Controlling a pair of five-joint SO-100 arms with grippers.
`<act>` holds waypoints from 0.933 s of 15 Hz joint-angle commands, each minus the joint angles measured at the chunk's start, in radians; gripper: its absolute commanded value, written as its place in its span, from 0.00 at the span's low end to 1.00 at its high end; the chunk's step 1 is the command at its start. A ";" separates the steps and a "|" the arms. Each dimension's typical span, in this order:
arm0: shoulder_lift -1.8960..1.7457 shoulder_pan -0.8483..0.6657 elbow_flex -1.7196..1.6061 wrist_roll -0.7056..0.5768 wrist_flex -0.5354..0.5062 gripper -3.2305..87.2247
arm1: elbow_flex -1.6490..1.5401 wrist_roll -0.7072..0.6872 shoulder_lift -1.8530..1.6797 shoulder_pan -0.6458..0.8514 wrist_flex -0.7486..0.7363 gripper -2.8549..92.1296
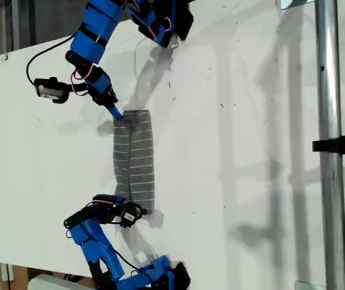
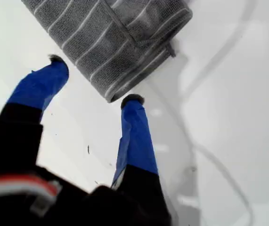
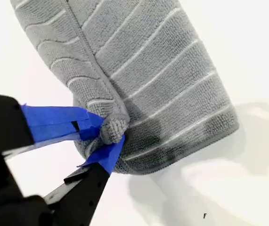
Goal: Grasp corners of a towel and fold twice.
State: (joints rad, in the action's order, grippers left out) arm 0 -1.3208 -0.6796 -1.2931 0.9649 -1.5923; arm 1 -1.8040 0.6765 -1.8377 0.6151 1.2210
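White table (image 1: 251,121), soft striped towel (image 1: 135,157)

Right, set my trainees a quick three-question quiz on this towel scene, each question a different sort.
1. True or false: my first gripper is shut on the towel.
2. Which gripper pinches the towel's edge? A: my first gripper. B: my second gripper.
3. Fill in: the towel's thin stripes are ____.
Key: 1 false; 2 B; 3 white.

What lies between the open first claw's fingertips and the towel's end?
Only bare white table, per the first wrist view: my first claw sits just short of the towel.
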 commanded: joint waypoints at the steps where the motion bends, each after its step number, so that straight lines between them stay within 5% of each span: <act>1: -0.097 0.031 0.006 0.008 -0.015 0.01 | 0.029 0.046 0.021 0.000 -0.041 0.37; 5: -0.138 0.034 -0.040 0.017 -0.012 0.01 | 0.086 0.103 0.328 -0.005 -0.210 0.37; 14: -0.195 0.035 -0.152 0.025 0.020 0.01 | 0.319 0.098 0.606 0.003 -0.250 0.33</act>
State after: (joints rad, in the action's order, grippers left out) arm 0 -1.4511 -0.6673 -1.4511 0.9879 -1.5815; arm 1 -1.5478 0.7762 -1.2195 0.6151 0.9971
